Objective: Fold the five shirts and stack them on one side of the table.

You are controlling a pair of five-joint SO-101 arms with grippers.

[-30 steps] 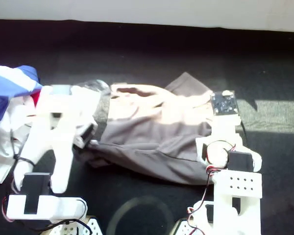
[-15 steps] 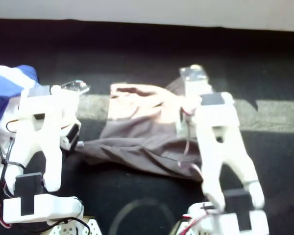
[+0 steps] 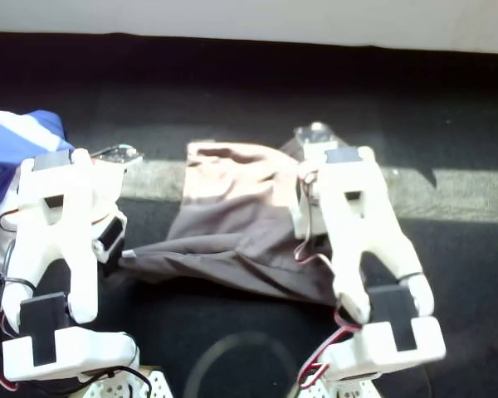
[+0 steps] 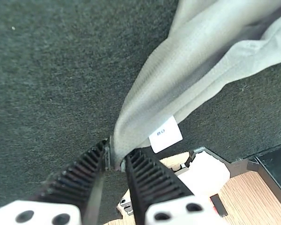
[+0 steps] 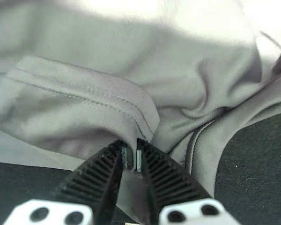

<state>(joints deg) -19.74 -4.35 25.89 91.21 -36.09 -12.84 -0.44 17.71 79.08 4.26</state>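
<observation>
Pinching the grey shirt [image 3: 232,236], left hand [image 4: 116,160] and right hand [image 5: 131,157] hang over the dark, sun-striped table [image 3: 232,87].

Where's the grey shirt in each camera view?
High view: the grey shirt lies crumpled in the middle of the table.
Left wrist view: its bunched edge with a white tag, pinched in the left gripper.
Right wrist view: its stitched hem, pinched in the right gripper.
Shared landmark: the dark table cover under it.
</observation>
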